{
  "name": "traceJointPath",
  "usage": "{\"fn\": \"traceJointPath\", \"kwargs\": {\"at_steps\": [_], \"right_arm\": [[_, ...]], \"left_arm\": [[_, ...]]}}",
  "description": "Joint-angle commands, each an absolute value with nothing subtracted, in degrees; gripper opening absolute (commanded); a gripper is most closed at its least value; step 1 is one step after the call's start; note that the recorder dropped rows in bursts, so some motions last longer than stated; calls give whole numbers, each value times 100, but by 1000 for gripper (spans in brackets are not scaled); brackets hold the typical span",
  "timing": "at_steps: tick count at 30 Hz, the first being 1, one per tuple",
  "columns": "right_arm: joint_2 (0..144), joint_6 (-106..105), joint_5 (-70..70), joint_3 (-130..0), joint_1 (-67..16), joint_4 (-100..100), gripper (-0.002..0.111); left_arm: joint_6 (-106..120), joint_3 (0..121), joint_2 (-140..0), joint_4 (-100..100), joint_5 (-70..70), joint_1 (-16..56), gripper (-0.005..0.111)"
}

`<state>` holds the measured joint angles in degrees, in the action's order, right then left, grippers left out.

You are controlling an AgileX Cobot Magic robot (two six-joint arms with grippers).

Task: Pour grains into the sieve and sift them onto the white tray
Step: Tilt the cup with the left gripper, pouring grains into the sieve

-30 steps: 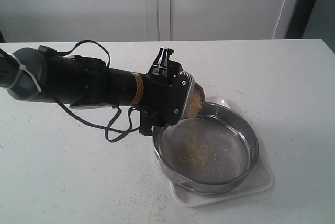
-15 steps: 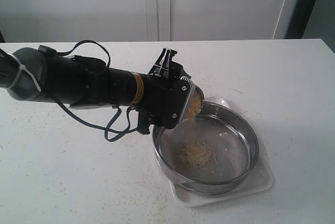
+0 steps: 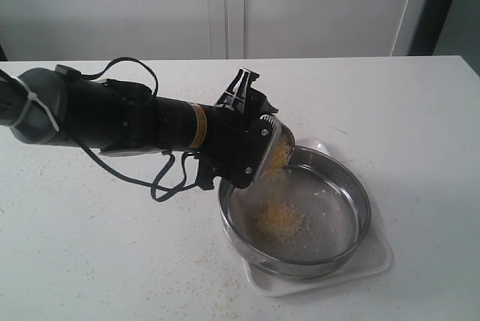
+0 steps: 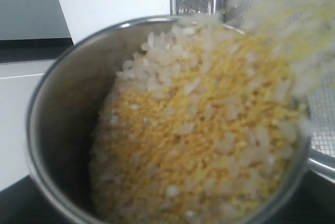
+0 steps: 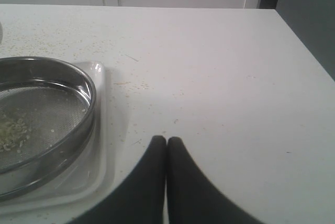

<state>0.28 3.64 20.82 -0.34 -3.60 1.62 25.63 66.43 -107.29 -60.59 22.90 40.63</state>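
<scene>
Tipped further, the small rounded steel cup (image 3: 282, 139) held by the left end effector (image 3: 262, 153) spills more pale-yellow grains (image 3: 277, 220) into the round steel sieve (image 3: 358, 193); much remains to pour, and the right end effector (image 5: 166, 141) is closed, empty.

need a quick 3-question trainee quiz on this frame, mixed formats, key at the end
1. True or false: the sieve sits on the white tray.
2. The steel cup is: A) upright on the table; B) tilted over the sieve, spilling grains into it; C) lying empty in the sieve.
3. Fill in: the right arm's jaws are ____ (open or shut).
Key: 1 true; 2 B; 3 shut.
</scene>
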Motion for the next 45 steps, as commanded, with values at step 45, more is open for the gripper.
{"fn": "traceJointPath", "kwargs": {"at_steps": [45], "right_arm": [[0,368,2003,0,-344,171,0]], "left_arm": [[4379,6931,-10811,-5824,2610,4078,0]]}}
